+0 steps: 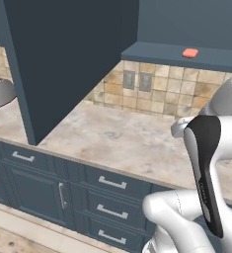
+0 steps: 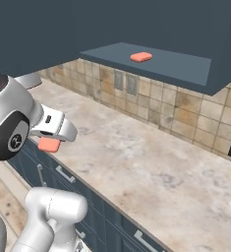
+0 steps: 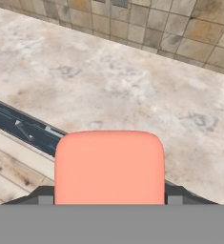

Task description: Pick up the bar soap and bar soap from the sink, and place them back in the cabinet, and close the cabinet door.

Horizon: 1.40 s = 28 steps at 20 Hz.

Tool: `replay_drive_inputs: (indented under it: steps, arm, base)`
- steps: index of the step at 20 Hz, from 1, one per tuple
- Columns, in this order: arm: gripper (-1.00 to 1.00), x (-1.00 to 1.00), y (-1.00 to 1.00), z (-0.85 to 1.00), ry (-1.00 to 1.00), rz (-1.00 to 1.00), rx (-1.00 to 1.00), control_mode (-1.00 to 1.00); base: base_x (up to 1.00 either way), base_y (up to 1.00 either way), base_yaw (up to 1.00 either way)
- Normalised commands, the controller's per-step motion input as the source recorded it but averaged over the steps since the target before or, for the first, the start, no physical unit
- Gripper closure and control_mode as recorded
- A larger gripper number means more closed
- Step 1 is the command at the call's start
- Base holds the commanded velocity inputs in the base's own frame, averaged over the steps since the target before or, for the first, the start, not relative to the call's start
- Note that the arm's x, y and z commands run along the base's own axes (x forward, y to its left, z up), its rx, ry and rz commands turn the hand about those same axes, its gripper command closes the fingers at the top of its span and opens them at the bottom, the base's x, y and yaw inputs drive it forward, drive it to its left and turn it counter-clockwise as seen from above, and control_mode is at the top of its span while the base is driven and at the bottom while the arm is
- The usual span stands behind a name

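- Salmon soap (image 3: 108, 167) sits right in front of my hand camera, pinched between the fingers (image 3: 173, 196), which are closed onto its two sides.
- From the right base view I see that same soap (image 2: 49, 144) hanging under the gripper (image 2: 52, 140), above the front edge of the tabletop (image 2: 151, 167) and the blue drawers below it.
- Second soap (image 2: 141, 57) lies flat on the bottom shelf of the cabinet (image 2: 195, 69), near its middle, well apart from the one I hold.
- Left base view has that shelved soap (image 1: 190, 53) up on the cabinet (image 1: 152, 52) floor, above the tiled backsplash (image 1: 157, 89).
- Cabinet door (image 1: 63, 59) stands swung open, its dark panel jutting out over the tabletop (image 1: 122, 138) to the left.
- Beige marbled tabletop under the cabinet is bare where I can see it.
- Two grey wall outlets (image 1: 137, 80) sit in the tiles under the shelf.
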Motion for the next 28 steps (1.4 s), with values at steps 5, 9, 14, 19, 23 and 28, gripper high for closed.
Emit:
replay_drive_inputs:
  steps: [5, 9, 14, 19, 23, 28]
  arm:
    - [1.0, 0.0, 0.0, 0.0, 0.0, 0.0, 0.0, 1.0]
    - [1.0, 0.0, 0.0, 0.0, 0.0, 0.0, 0.0, 1.0]
    - [1.0, 0.0, 0.0, 0.0, 0.0, 0.0, 0.0, 1.0]
    - [1.0, 0.0, 0.0, 0.0, 0.0, 0.0, 0.0, 1.0]
    - [1.0, 0.0, 0.0, 0.0, 0.0, 0.0, 0.0, 1.0]
    - [1.0, 0.0, 0.0, 0.0, 0.0, 0.0, 0.0, 1.0]
  base:
    - [0.0, 0.0, 0.0]
    - [0.0, 0.0, 0.02]
    - [0.0, 0.01, 0.11]
    - [0.0, 0.0, 0.13]
    - [0.0, 0.0, 0.06]
    - [0.0, 0.0, 0.05]
